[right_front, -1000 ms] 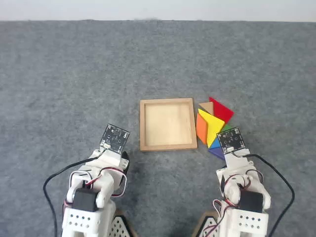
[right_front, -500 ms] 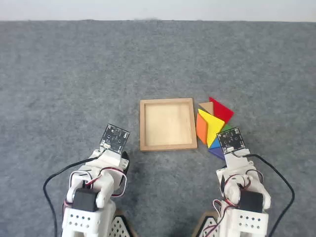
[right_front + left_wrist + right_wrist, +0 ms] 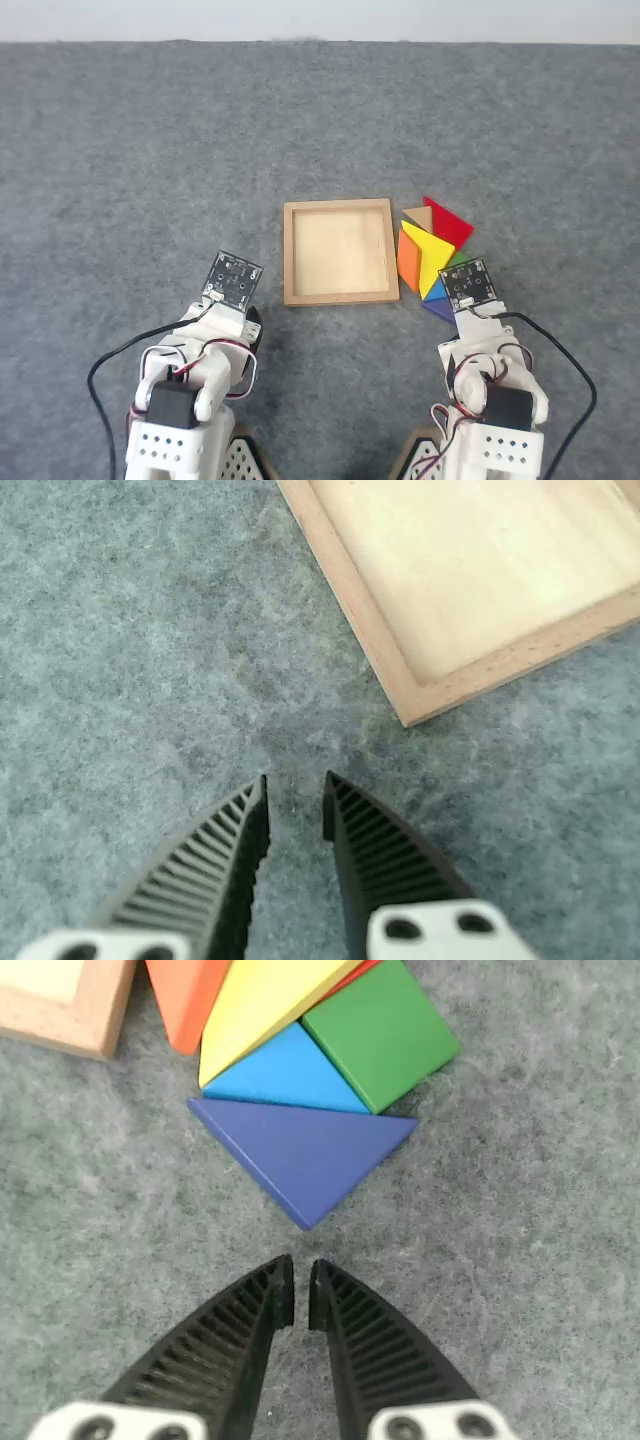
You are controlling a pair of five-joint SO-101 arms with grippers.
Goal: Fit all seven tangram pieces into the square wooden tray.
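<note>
The square wooden tray (image 3: 290, 255) lies mid-table with nothing in it. Right beside its right edge sit the tangram pieces in a tight cluster: red triangle (image 3: 447, 220), yellow triangle (image 3: 428, 250), orange piece (image 3: 408, 262) and a plain wooden piece (image 3: 418, 214). In the right wrist view my right gripper (image 3: 300, 1265) is shut just short of the purple triangle (image 3: 300, 1155), with the blue triangle (image 3: 285, 1075) and green square (image 3: 380, 1030) beyond it. My left gripper (image 3: 296, 785) stands over bare carpet near the tray's corner (image 3: 348, 580), its fingers parted by a narrow gap, holding nothing.
Grey carpet covers the whole table. The left arm (image 3: 232, 280) stands at the tray's near left, the right arm (image 3: 468, 285) over the near end of the piece cluster. Both arm bases sit at the near edge. Wide free carpet lies to the far side and left.
</note>
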